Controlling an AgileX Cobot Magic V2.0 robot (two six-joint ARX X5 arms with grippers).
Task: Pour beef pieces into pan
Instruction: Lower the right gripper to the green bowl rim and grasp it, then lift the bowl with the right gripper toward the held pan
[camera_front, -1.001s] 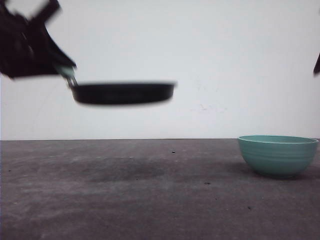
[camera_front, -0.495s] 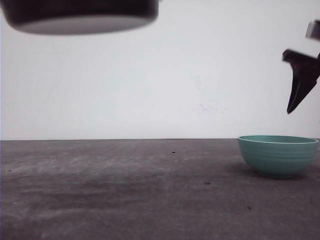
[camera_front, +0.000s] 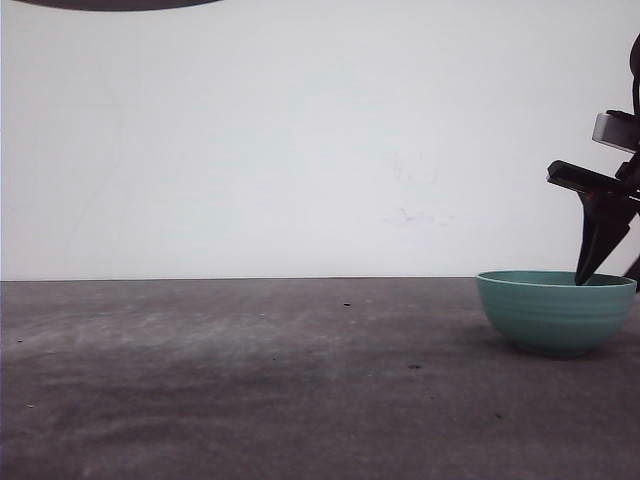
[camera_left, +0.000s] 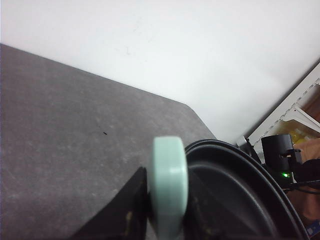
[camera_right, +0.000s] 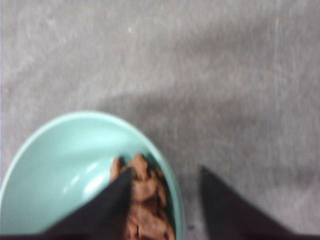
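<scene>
Bowl (camera_right: 75, 165) w/ beef pieces (camera_right: 145, 200): rigid, smooth; best taken at rim, right gripper (camera_right: 165, 200) jaws open astride it. Left gripper (camera_left: 165, 220) clamped on pan (camera_left: 240, 200) handle.

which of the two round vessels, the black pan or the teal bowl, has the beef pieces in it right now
The ribbed teal bowl holds the orange-brown beef pieces, heaped against its wall where the open right gripper straddles the rim. The shallow black frying pan, held by the left gripper, looks empty.
</scene>
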